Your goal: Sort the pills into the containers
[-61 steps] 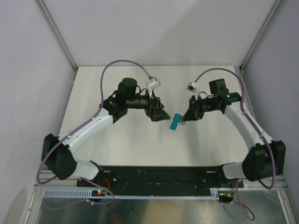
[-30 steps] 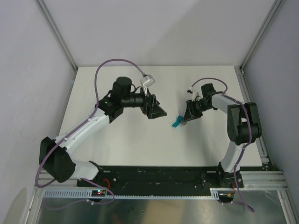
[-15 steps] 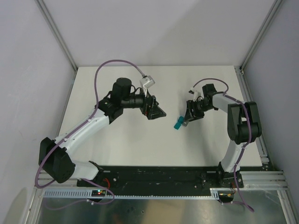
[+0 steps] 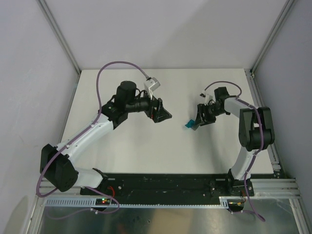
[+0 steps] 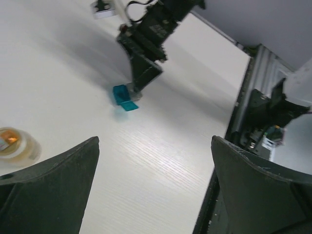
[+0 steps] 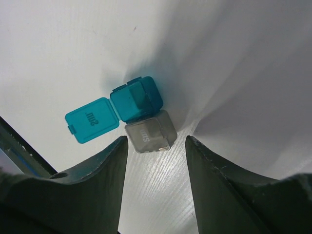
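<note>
White table [image 4: 122, 151]: opening step looks done; next, pills need bringing to a small opening. Left gripper [image 5: 155, 141] spread wide, empty; right gripper [image 4: 195, 124] parted, empty. Translucent amber-orange cylindrical vial [image 5: 14, 144] near left gripper, contents unclear. Teal-blue plastic box [image 6: 139, 100], lid [image 6: 92, 120] open, right of mid-table, just beyond right fingertips [image 6: 109, 165].

On table [image 4: 131, 146], box [image 6: 138, 101] just before right hand [image 4: 194, 124]; vial [image 5: 17, 145] well apart, by left hand [image 5: 155, 141].
</note>
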You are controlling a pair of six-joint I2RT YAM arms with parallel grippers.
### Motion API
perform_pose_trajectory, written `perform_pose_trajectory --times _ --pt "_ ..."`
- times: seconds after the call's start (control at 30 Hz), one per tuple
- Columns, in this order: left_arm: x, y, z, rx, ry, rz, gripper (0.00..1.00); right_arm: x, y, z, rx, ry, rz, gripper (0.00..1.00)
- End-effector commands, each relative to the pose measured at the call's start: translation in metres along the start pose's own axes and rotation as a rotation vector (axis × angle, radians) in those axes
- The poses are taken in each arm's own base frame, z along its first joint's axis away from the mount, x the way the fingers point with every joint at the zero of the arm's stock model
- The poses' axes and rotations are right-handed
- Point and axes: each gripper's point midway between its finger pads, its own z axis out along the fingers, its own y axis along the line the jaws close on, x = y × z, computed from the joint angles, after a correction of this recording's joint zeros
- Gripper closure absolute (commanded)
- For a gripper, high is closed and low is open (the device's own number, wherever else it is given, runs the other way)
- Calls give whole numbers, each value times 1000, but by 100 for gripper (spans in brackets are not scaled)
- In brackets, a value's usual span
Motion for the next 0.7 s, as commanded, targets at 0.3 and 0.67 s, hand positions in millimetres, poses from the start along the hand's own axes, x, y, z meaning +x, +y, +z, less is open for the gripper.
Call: perform_pose_trajectory --times 0.3,0.67 --pt "-3 120 -6 -540 21 138 0 -44 35 -65 72 -202 -218 42" --pt "20 194 35 -698 180 138 0 -58 70 -120 217 -385 -395 30"
